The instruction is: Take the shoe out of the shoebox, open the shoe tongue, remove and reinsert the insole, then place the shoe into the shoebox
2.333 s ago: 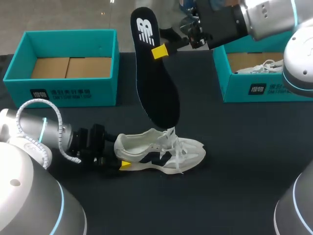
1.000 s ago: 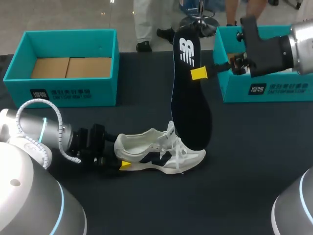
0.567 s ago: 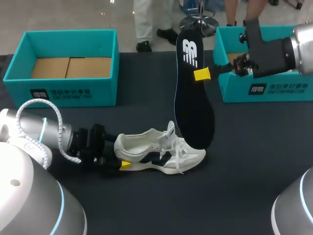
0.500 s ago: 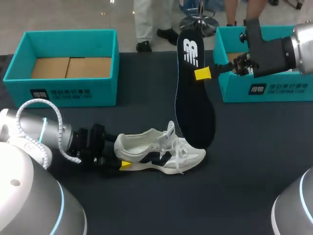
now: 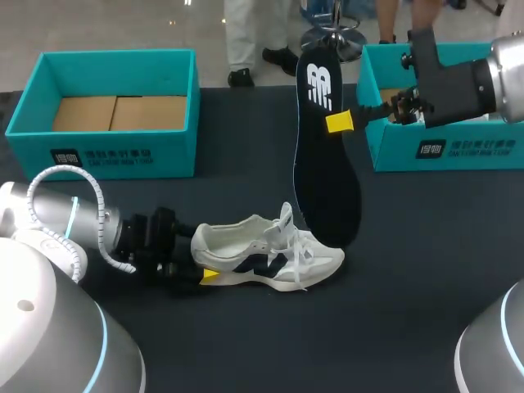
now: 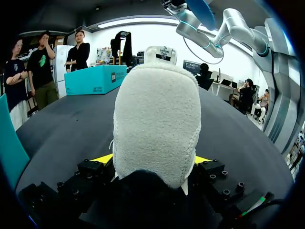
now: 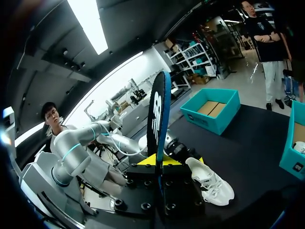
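Note:
A white shoe (image 5: pixel 274 250) with dark side panels lies on its sole on the black table, toe to the right. My left gripper (image 5: pixel 199 262) is at its heel. In the left wrist view the fleecy heel (image 6: pixel 157 129) fills the space between my left gripper's (image 6: pixel 151 160) yellow tips, and both touch it. My right gripper (image 5: pixel 339 122) is shut on the edge of the black insole (image 5: pixel 323 164). The insole hangs upright, heel end up, its toe end just above and behind the shoe's front. In the right wrist view the insole (image 7: pixel 158 119) stands edge-on between my right gripper's (image 7: pixel 158 161) fingers, with the shoe (image 7: pixel 210 183) beyond them.
A teal shoebox (image 5: pixel 102 151) with a bare cardboard floor stands at the back left. A second teal shoebox (image 5: pixel 442 151) at the back right holds another white shoe (image 5: pixel 434 110). The dark tabletop (image 5: pixel 409 270) lies between and in front of them.
My right arm carried the insole to the right and lower, from above the table's middle to behind the shoe's toe, then nearly stopped. The shoe and left arm stayed put.

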